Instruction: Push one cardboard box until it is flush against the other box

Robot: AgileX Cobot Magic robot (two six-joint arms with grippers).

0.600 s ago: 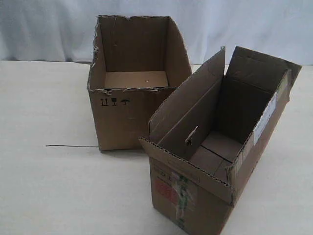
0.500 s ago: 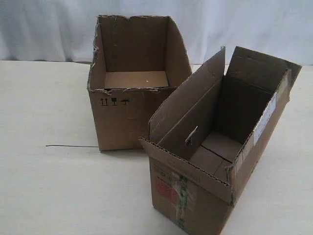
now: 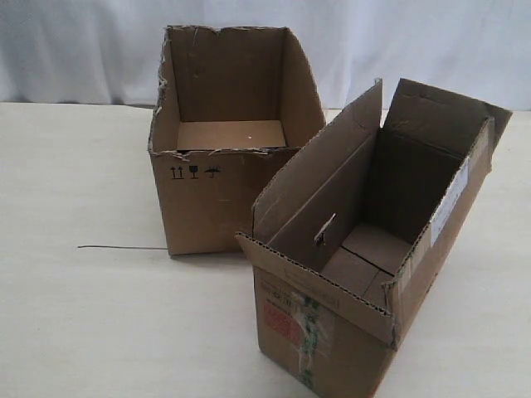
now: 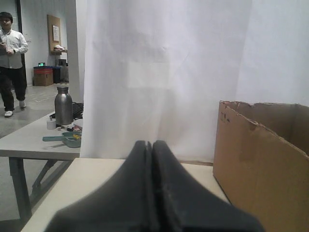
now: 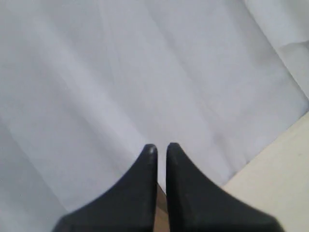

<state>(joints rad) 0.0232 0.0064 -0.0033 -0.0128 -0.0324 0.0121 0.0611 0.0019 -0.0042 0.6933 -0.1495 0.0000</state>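
Note:
The narrower cardboard box (image 3: 332,352), with its flaps up and a red label (image 3: 282,323) on the near end, stands at the front right of the exterior view, turned at an angle. The wider box (image 3: 211,203) with the torn rim stands behind and to its left; whether the two touch I cannot tell. Neither gripper shows in the exterior view. My left gripper (image 4: 152,143) is shut and empty, well above the table, with the torn-rim box (image 4: 260,164) off to one side. My right gripper (image 5: 161,146) is shut, holds nothing, and faces the white curtain.
A thin dark wire (image 3: 120,247) lies on the cream table (image 3: 83,332), left of the wider box. A white curtain (image 3: 83,50) closes the back. Past the table's edge, the left wrist view shows another table with a metal bottle (image 4: 63,105) and a standing person (image 4: 10,58).

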